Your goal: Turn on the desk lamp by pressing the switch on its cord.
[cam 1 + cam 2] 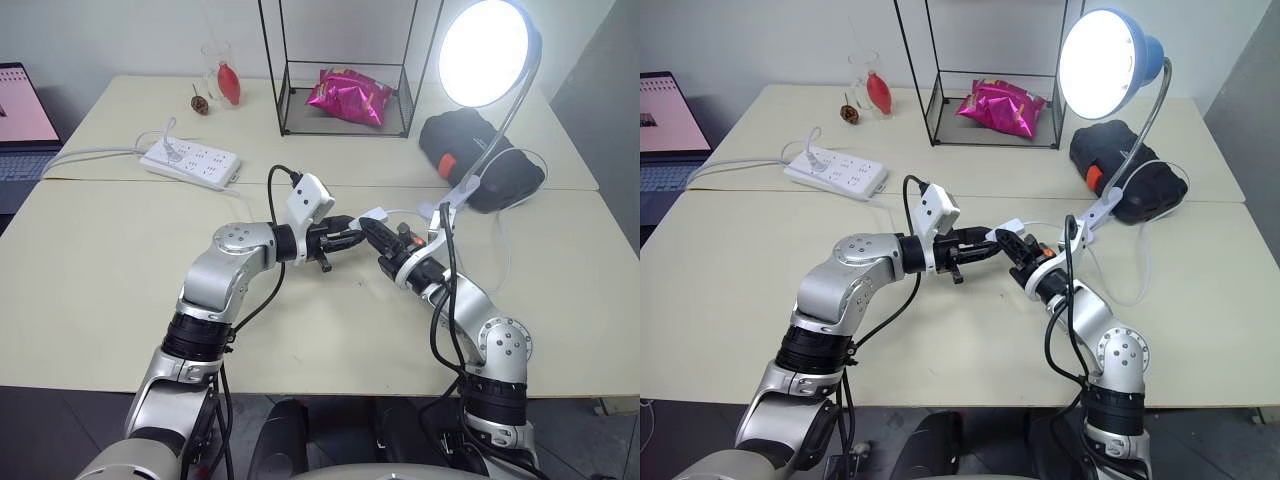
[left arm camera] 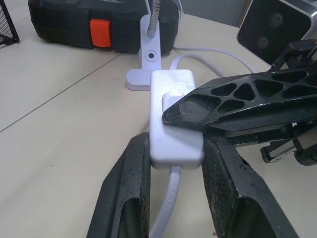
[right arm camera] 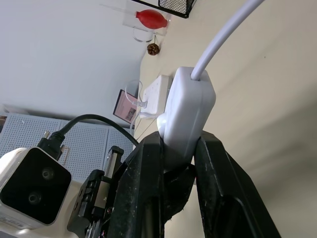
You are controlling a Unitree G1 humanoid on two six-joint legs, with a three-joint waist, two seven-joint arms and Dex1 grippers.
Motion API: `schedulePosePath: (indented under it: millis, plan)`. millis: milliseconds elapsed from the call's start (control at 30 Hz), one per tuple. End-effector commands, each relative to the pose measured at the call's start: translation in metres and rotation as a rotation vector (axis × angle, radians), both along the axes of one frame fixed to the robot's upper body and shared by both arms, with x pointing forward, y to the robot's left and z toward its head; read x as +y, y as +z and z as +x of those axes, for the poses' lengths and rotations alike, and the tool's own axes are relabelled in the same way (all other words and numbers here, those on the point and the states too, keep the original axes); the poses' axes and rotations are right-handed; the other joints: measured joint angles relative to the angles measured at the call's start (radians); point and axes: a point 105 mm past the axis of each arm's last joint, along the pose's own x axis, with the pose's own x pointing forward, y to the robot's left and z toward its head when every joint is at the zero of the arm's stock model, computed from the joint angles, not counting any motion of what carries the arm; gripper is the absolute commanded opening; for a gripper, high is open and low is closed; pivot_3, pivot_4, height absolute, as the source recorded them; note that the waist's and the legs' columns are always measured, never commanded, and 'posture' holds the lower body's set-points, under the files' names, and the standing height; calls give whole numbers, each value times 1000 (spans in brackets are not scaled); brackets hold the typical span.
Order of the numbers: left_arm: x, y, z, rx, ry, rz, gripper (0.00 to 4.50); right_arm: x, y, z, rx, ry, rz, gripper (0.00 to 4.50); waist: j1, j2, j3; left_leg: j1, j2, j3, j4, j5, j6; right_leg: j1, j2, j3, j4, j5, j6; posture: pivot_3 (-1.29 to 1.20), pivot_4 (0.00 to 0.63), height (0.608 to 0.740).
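The desk lamp (image 1: 485, 52) stands at the back right with its shade glowing bright; its white clamp base (image 2: 146, 64) sits beside a black case. The white oblong switch (image 2: 173, 104) hangs just above the table's middle, held from both sides. My left gripper (image 1: 348, 235) is shut on the switch's long sides, as the left wrist view shows. My right gripper (image 1: 374, 232) is shut on the switch across its faces, one black finger (image 2: 237, 104) lying over the rocker. The thin white cord (image 3: 223, 39) leaves the switch's end and loops toward the lamp.
A white power strip (image 1: 190, 163) lies at the back left, with a laptop (image 1: 20, 120) at the left edge. A black wire rack (image 1: 345, 110) holds a pink bag. A black case (image 1: 480, 150) with an orange latch sits under the lamp. A clear holder (image 1: 222, 78) stands behind.
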Motion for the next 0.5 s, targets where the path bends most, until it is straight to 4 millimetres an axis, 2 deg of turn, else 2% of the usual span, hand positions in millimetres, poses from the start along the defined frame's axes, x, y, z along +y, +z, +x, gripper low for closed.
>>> schedulePosePath:
  millis: [33, 200, 233, 500]
  plan:
    - [-4, 14, -5, -61, -29, -19, 1106, 1, 8, 0, -19, 5, 23, 485, 0, 0, 0, 0, 0, 0, 0, 0, 0, 0, 0, 0, 0, 0, 0, 0, 150, 740]
    - [-4, 14, -3, -63, -22, -22, 1106, 2, 8, 0, -21, 10, 29, 485, 0, 0, 0, -1, 0, 0, -2, 0, 0, -2, 0, 0, 0, 0, 0, 0, 150, 740]
    - [-4, 14, -3, -64, -20, -23, 1106, 1, 8, 0, -24, 10, 29, 1195, 0, 0, 0, -1, 0, 0, -2, 0, 0, -2, 0, 0, 0, 0, -1, 0, 150, 740]
    - [-2, 13, 0, -66, -7, -21, 1105, -2, 11, -10, -87, 73, -37, 3373, 0, 0, 0, -1, 0, 1, -4, 0, 0, -3, 0, 0, 0, 0, -1, 0, 150, 740]
